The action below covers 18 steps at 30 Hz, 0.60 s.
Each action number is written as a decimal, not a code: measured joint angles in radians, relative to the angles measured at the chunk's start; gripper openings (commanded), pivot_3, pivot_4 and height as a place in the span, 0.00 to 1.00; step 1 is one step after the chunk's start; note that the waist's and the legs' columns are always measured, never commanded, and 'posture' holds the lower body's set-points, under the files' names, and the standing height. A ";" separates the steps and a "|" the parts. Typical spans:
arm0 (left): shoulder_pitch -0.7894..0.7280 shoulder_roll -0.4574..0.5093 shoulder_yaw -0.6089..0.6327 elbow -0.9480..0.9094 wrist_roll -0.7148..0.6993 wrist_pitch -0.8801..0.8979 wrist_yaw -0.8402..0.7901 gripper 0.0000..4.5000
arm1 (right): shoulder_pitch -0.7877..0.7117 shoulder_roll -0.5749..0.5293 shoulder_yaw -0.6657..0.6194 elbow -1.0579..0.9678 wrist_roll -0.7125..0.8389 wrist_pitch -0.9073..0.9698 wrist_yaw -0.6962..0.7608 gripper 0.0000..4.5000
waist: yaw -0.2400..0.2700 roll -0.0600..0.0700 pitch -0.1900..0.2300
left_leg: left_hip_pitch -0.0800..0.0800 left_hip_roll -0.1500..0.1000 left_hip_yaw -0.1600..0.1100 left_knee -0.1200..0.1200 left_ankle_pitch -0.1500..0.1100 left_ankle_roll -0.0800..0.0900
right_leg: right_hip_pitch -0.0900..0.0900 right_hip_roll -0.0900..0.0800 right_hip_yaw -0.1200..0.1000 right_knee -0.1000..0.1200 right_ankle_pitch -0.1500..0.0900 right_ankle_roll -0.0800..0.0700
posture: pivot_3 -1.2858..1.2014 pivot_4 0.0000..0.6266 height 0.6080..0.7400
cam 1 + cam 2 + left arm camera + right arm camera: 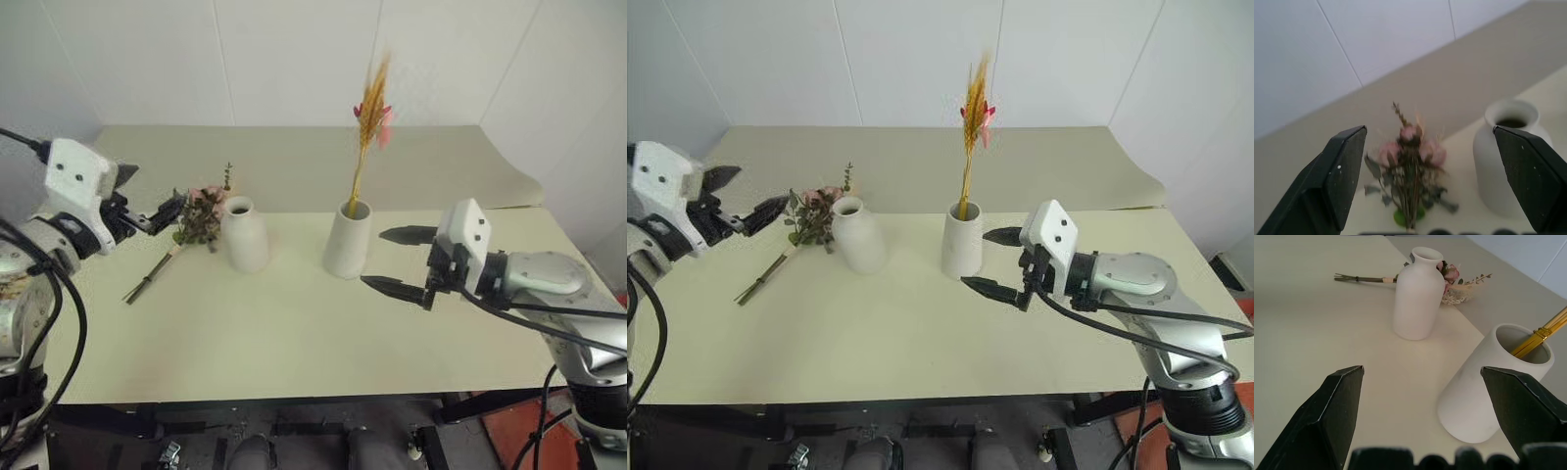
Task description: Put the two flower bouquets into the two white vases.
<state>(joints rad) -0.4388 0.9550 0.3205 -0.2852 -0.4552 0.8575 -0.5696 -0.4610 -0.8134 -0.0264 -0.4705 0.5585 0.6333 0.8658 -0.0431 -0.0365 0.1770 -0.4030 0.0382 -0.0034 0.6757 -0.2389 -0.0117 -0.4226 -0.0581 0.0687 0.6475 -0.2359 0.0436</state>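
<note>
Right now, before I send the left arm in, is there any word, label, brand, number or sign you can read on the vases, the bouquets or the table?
None: no text can be read.
Bottle-shaped vase: plain matte white.
Cone vase: plain white, no mark.
Rose bouquet and wheat sprig: no tag or band with print.
Table: bare, no sign.

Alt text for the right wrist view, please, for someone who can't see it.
The open right gripper faces a white cone vase holding the yellow sprig's stems. Beyond it a white bottle vase stands on the pale table, with the pink rose bouquet lying flat behind it.
</note>
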 measured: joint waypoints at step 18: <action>-0.354 -0.136 -0.325 0.693 0.205 0.139 0.073 0.91 | -0.123 -0.002 0.020 -0.040 0.047 0.145 -0.024 1.00 | 0.014 -0.001 0.000 | -0.004 -0.001 0.000 0.000 0.000 0.000 | -0.002 -0.001 -0.001 -0.001 0.000 0.000 | 0.52 0.24 1.00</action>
<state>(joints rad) -0.7925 0.8191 -0.0046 0.4082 -0.2500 0.9964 -0.4969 -0.5838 -0.8149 -0.0068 -0.5103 0.6053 0.7781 0.8420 -0.0287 -0.0375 0.1770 -0.4067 0.0369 -0.0039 0.6757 -0.2389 -0.0117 -0.4251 -0.0591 0.0682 0.6468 -0.2359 0.0435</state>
